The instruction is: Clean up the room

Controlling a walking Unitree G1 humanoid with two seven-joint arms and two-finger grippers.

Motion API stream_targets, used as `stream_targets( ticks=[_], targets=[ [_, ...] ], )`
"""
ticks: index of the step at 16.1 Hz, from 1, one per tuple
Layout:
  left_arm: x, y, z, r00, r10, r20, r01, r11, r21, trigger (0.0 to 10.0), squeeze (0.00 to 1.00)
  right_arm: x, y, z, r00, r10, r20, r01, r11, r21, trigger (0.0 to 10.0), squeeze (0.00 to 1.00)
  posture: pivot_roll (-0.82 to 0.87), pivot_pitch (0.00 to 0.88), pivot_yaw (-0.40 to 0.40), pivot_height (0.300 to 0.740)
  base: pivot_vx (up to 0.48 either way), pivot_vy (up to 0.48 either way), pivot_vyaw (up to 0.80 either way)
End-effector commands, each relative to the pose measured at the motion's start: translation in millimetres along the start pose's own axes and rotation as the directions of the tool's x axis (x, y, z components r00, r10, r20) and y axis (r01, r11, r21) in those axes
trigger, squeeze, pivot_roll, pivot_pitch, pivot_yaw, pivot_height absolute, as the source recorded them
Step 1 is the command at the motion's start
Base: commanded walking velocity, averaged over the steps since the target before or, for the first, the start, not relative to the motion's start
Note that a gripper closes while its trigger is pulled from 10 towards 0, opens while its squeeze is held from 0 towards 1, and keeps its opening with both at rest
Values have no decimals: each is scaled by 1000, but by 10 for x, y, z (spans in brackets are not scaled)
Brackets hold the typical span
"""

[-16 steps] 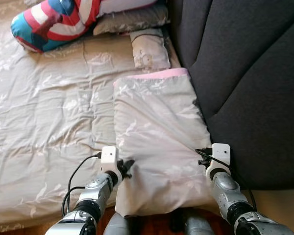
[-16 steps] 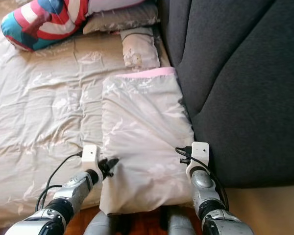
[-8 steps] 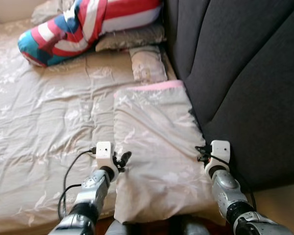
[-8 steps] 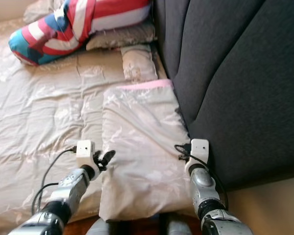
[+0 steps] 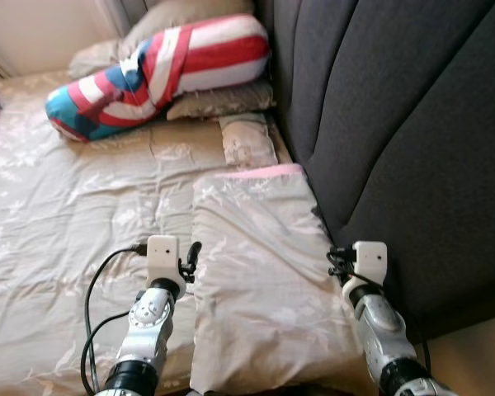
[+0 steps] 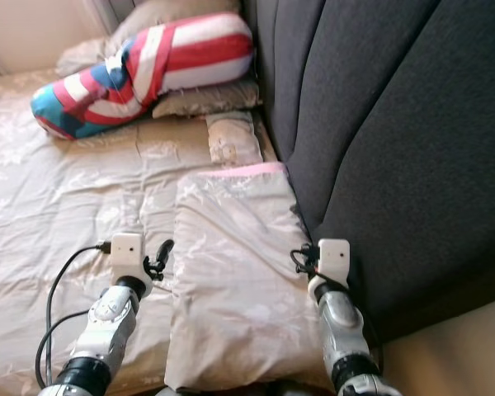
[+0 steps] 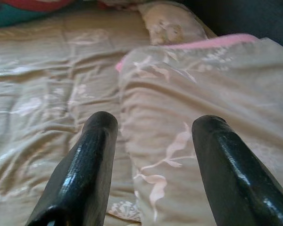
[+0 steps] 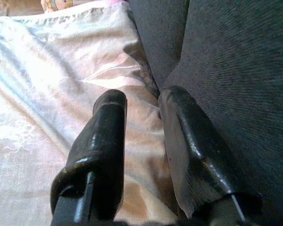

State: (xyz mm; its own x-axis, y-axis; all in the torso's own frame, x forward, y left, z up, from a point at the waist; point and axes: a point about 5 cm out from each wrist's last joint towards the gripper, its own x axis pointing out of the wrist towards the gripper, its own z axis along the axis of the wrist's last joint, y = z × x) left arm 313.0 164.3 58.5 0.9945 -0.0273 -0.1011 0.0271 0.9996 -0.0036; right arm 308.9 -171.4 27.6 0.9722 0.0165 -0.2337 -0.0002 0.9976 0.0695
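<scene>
The bed is covered with a beige sheet with a pale leaf print, creased across its width. At its far left end lies a bolster striped red, white and blue, resting against grey pillows at the head of the bed. Just beside these, nearer the robot, lies a small beige pillow with a printed figure. The folded quilt, beige with a pink far edge, lies flat on the bed in front of the robot, between the two arms, its right edge against the dark grey padded headboard. The left tool sits at the quilt's left edge, raised over the sheet; in the left wrist view its two black fingers stand wide apart, one over the sheet and one over the quilt, with nothing between them. The right tool sits at the quilt's right edge, where the quilt meets the headboard; in the right wrist view its fingers stand narrow, with a small gap between them, one over the quilt and one beside the headboard. No fabric is seen pinched between them. A strip of tan wall shows at the lower right.
</scene>
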Motion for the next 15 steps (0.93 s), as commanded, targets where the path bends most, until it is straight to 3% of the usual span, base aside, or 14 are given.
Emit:
stream_targets(
  ticks=[1, 3, 7, 12, 15],
  targets=[
    [-49, -51, -69, 1000, -4, -20, 3, 1000, -16, 10000, 0, -51, 18, -86, 1000, 1, -16, -1, 1000, 14, 10000, 0, -23, 108, 19, 740, 0, 0, 0],
    [-50, -105, -79, 1000, -20, -23, 20, 1000, -18, 10000, 0, -56, 54, -99, 1000, 21, -18, -21, 1000, 9, 10000, 0, -24, 106, 21, 740, 0, 0, 0],
    [-35, -94, -51, 1000, -12, -21, 12, 1000, -18, 10000, 0, -46, 107, -59, 999, 48, 3, -48, 999, 11, 10000, 0, -20, 103, 30, 740, 0, 0, 800],
    [-43, -81, -77, 999, -4, -37, 3, 1000, -23, 10000, 0, -42, 54, -48, 999, 36, -2, -36, 999, 12, 10000, 0, -25, 94, 36, 740, 0, 0, 800],
    [-45, -84, -79, 999, -9, -37, 8, 999, -37, 10000, 0, -54, 53, -81, 999, 29, -17, -29, 999, 24, 10000, 0, -25, 84, 39, 740, 0, 0, 0]
  ],
)
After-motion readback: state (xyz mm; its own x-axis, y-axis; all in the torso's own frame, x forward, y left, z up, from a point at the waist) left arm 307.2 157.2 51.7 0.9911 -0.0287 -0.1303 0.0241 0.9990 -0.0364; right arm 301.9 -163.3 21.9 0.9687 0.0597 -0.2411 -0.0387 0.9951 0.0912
